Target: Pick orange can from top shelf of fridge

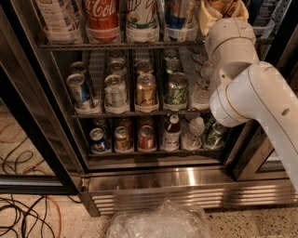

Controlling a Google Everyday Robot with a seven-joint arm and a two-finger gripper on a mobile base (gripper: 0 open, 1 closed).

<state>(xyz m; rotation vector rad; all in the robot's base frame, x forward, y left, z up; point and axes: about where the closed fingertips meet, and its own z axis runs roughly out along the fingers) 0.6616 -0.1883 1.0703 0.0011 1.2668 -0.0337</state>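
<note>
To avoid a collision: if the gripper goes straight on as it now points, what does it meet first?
Probably the orange can on the top shelf; the gripper, at the upper right of the fridge, points at it. Depth is unclear.

Orange can point(222, 5): gold-orange, right end of top shelf point(116, 46), fridge point(163, 180); partly behind hand point(224, 17).

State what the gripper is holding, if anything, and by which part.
Cannot be told: the gripper is at the orange can on the top shelf, its grasp hidden.
</note>
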